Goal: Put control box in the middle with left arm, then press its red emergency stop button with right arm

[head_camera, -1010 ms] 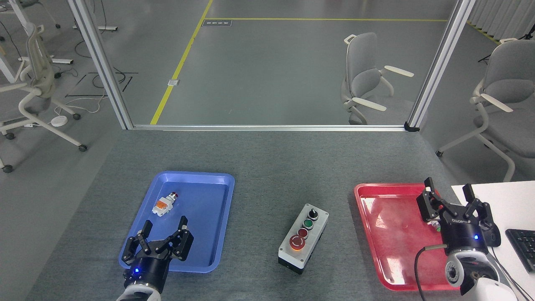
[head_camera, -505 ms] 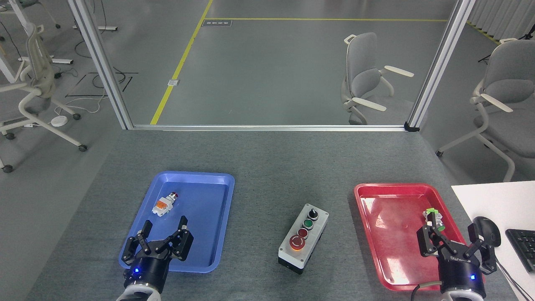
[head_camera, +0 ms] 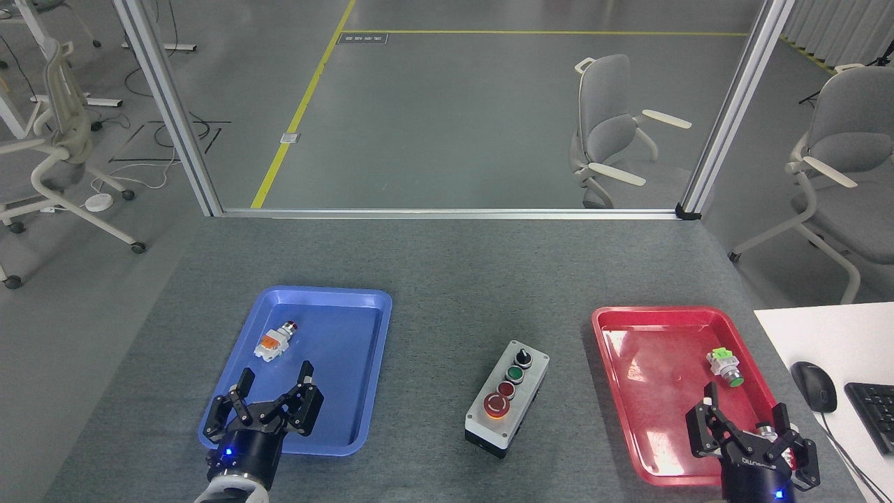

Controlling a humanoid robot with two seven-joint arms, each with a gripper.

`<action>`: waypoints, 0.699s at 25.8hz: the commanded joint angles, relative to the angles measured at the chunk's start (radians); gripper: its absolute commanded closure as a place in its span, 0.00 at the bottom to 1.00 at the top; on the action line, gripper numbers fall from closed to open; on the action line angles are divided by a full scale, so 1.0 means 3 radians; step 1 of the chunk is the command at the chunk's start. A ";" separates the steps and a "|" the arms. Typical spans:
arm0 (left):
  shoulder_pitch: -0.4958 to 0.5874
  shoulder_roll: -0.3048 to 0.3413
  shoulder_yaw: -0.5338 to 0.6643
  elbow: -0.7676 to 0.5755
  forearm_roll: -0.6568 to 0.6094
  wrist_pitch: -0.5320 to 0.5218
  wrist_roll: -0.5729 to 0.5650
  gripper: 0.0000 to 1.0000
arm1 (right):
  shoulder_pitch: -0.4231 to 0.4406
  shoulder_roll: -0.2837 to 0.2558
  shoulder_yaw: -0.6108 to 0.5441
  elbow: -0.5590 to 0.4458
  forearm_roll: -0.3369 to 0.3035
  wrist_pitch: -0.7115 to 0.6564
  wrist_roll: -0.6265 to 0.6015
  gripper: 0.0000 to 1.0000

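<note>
The control box sits mid-surface between the trays, emergency button at six o'clock, reachable. Left hand and right hand both hang released, grasping nothing.

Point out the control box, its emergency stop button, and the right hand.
control box (head_camera: 508, 399), head view, on its grey top face.
emergency stop button (head_camera: 496, 404), head view, middle of the red mushroom cap.
right hand (head_camera: 751, 440), head view, midway between its spread fingertips.
</note>
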 commanded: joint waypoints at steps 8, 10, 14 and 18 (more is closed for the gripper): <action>0.0002 0.0000 0.0000 0.0000 0.0000 -0.0002 0.0002 0.01 | -0.0035 0.0000 0.0220 0.0012 -0.0018 -0.0001 0.0001 0.01; 0.0002 0.0000 0.0000 0.0000 0.0000 -0.0002 0.0002 0.01 | -0.0035 0.0000 0.0220 0.0012 -0.0013 -0.0006 -0.0004 0.01; 0.0002 0.0000 0.0000 0.0005 0.0000 -0.0002 0.0002 0.01 | -0.0030 0.0000 0.0220 0.0012 -0.0013 -0.0006 -0.0010 0.01; -0.0004 0.0000 0.0000 0.0000 0.0000 -0.0002 0.0002 0.01 | -0.0030 0.0005 0.0220 0.0012 -0.0013 -0.0011 -0.0010 0.01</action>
